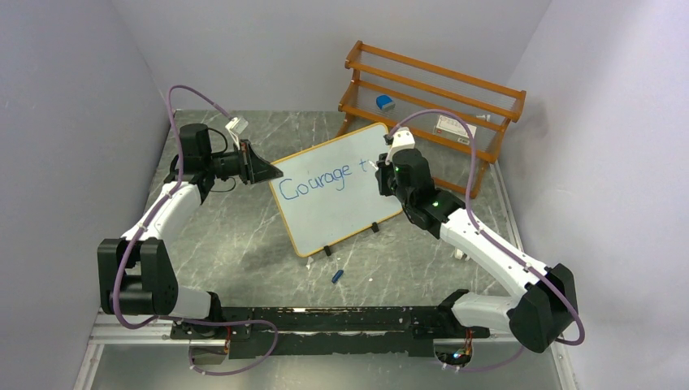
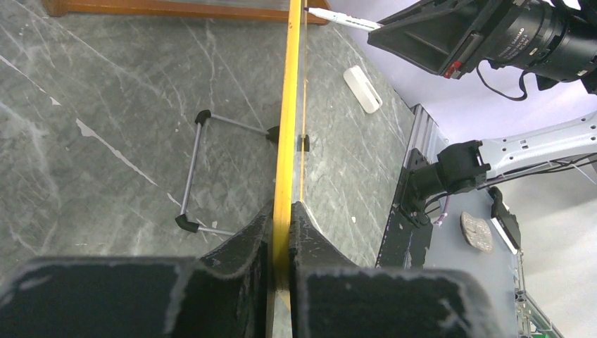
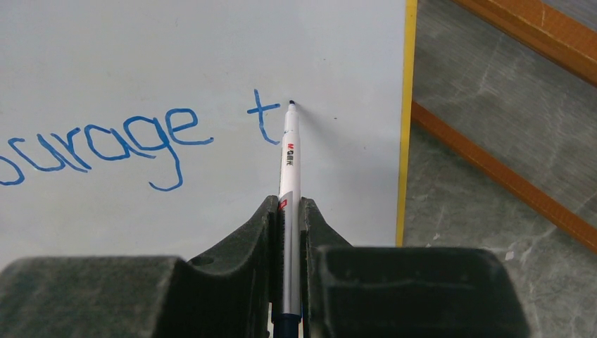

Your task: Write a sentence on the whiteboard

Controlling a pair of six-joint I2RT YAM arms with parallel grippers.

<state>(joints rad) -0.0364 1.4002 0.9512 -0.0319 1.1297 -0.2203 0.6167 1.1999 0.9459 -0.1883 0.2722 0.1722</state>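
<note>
The whiteboard (image 1: 337, 187) stands tilted on black clip feet in the middle of the table. Blue writing (image 1: 315, 179) on it reads "Courage t". My left gripper (image 1: 262, 166) is shut on the board's left orange edge (image 2: 285, 148), seen end-on in the left wrist view. My right gripper (image 1: 383, 169) is shut on a white marker (image 3: 289, 158). The marker tip touches the board just right of the blue "t" (image 3: 262, 116), near the board's right edge (image 3: 403, 120). The marker also shows at the top of the left wrist view (image 2: 341, 19).
A wooden rack (image 1: 431, 101) stands behind the board with a blue eraser (image 1: 384, 102) and a small box (image 1: 452, 124) on it. A blue marker cap (image 1: 337, 275) lies on the table in front. The board's wire stand (image 2: 193, 176) is behind it.
</note>
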